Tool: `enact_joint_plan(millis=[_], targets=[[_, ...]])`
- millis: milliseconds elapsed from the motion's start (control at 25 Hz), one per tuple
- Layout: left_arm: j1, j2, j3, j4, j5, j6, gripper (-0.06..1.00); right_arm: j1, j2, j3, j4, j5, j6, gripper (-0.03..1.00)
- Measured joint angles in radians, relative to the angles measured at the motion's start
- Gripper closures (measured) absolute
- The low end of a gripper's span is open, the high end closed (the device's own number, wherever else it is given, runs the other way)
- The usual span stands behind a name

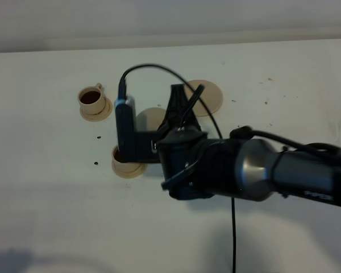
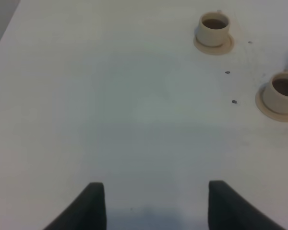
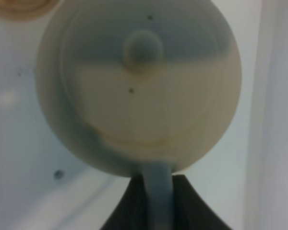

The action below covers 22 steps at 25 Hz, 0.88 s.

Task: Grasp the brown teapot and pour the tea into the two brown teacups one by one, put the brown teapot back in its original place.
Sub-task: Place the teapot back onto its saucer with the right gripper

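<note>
With the right gripper (image 3: pixel 153 191) clamped on the teapot's (image 3: pixel 139 91) handle above the near cup (image 1: pixel 120 156), at seven o'clock from the big saucer (image 1: pixel 207 96), overtilting risks spilling tea; left gripper (image 2: pixel 153 203) jaws stand apart.

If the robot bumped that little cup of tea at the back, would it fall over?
Probably not easily. The teacup looks squat and sits on its own saucer, so it would more likely slide. It holds dark tea, so a bump could slosh some out. It looks ceramic, so a hard knock might chip it.
</note>
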Motion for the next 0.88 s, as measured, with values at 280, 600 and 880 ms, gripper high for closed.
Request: enact_joint_plan(millis=[280, 600, 880], targets=[[0.0, 0.0, 0.0, -0.006, 0.0, 0.0, 0.47, -0.035, -0.072, -0.006, 0.372, 0.005, -0.029, 0.85], [0.0, 0.0, 0.0, 0.0, 0.0, 0.0, 0.47, -0.091, -0.072, -0.015, 0.7, -0.073, -0.136, 0.85], [0.0, 0.0, 0.0, 0.0, 0.0, 0.0, 0.47, -0.119, 0.007, -0.019, 0.724, -0.106, -0.137, 0.85]])
